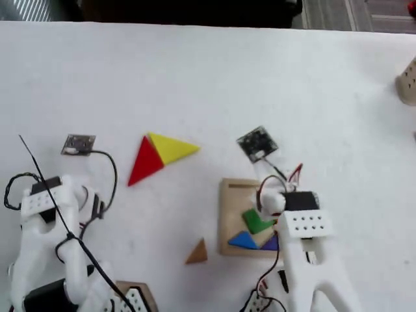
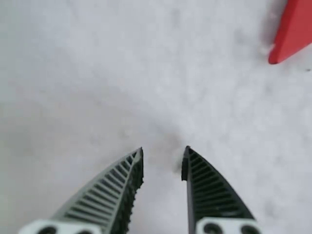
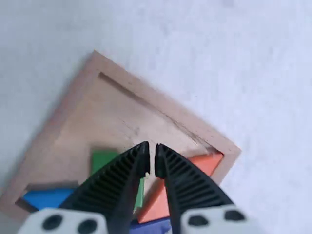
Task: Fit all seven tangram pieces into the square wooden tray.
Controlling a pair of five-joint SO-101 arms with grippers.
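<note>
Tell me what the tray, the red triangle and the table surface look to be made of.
Tray: seemingly pale unfinished wood; it shows faint grain and a tan matte rim.
Red triangle: flat, even colour with a matte finish; painted wood or plastic, the look leaves it open.
Table surface: white and matte with soft mottling, perhaps a cloth or paper cover; I cannot tell which.

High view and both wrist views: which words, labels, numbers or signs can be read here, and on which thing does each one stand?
None can be read.
The square wooden tray, the red triangular piece and the yellow triangular piece are plain.
The small dark square board beside the tray and the second dark square board on its cable: any marking is too small to read.
</note>
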